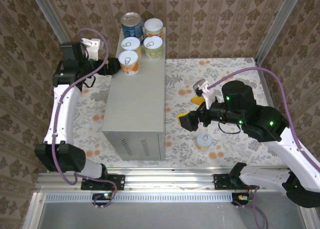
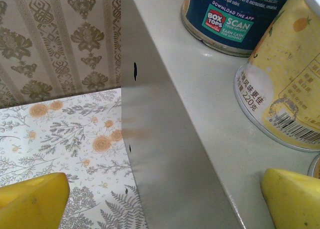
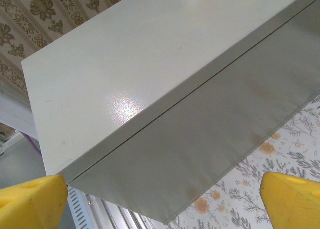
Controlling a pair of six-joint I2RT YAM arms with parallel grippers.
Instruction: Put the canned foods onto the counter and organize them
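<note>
Yellow fingertips stood spread on the right end effector, nothing held, one tin to go.
Outward from there, it faced the flank of the bench, hanging over the floral floor with the last orange tin upright just beside and below, likely its next pick. Over at the far corner, the left end effector gaped just as wide and empty, next to the blue tin, three orange tins and a yellow-green one. These were clustered tight at the far end, I'd judge to keep bench room free for the sixth.
</note>
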